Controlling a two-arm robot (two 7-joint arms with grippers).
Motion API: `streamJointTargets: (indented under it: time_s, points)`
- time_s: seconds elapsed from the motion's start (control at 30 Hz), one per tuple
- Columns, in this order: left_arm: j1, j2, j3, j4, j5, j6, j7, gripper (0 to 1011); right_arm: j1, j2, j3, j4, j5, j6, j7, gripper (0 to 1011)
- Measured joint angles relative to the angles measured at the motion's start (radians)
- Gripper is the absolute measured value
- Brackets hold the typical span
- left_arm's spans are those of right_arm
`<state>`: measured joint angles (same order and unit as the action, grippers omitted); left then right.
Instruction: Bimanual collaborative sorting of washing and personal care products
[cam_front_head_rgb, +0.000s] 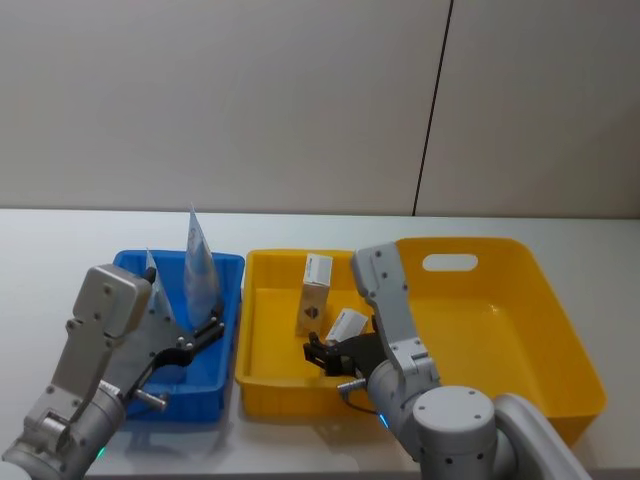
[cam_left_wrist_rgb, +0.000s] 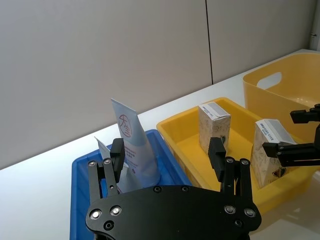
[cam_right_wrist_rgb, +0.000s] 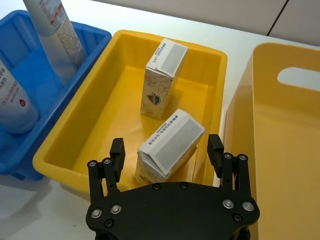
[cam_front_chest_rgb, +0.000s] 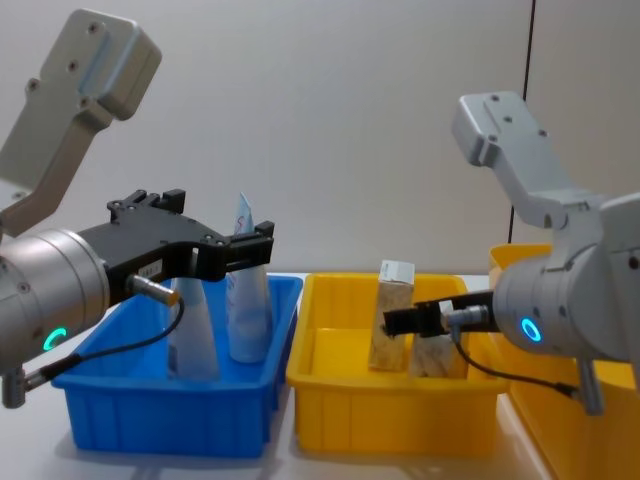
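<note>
The left gripper (cam_left_wrist_rgb: 167, 150) hovers spread wide over the blue plastic tray (cam_front_head_rgb: 225, 258), pinching nothing; a tall tapering pale blue-white squeeze tube (cam_left_wrist_rgb: 131, 142) stands just ahead of it, nearer one finger, with a shorter pale tube (cam_left_wrist_rgb: 103, 148) beside that; its forearm runs about level; the right gripper (cam_right_wrist_rgb: 166, 146), wrist just outside the small yellow plastic tray (cam_right_wrist_rgb: 75, 135), is just short of a tilted beige-white cardboard carton (cam_right_wrist_rgb: 170, 145), jaws apart and not clamped; an upright carton (cam_right_wrist_rgb: 160, 82) stands beyond its fingertips; this looks like the approach to the tilted carton; next comes a square closing.
</note>
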<state>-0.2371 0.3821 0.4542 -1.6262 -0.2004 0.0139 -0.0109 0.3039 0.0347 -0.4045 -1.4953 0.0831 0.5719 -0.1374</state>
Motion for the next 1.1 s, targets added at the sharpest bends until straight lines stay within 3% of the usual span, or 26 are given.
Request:
streamJointTargets:
  time_s: [0.6,1.1]
  points:
    - [0.000,0.000,0.000,0.000,0.000,0.000,0.000,1001,0.010,-0.031,0.022,0.038,-0.003,0.016,-0.009,1003]
    - [0.000,0.000,0.000,0.000,0.000,0.000,0.000,1001,0.031,-0.045,0.019,0.080,-0.015,0.013,0.007,1003]
